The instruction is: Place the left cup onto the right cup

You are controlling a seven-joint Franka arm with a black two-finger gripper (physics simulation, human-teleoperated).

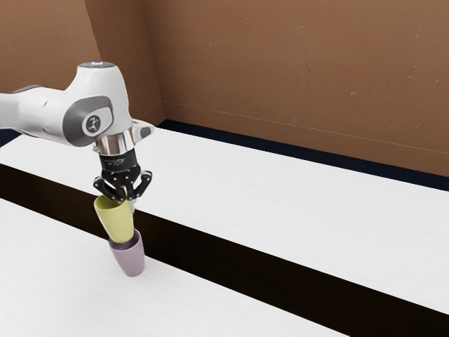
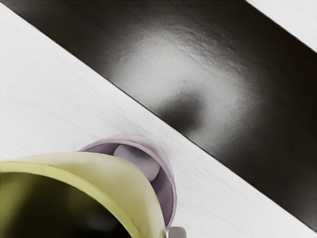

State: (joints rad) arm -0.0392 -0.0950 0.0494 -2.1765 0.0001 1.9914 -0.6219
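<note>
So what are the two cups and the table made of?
The yellow cup and purple cup look like smooth matte plastic, maybe ceramic: even colour, no sharp glints. The table looks like white-painted wood, with faint grain lines. Its dark stripe looks glossy, since a bright patch reflects in it.

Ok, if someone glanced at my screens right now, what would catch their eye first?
The tilted yellow-green cup, its base sunk in the mauve cup on the near white band of the table, with the gripper clamped on its rim. Next, the broad black stripe crossing the table just behind both cups.
</note>
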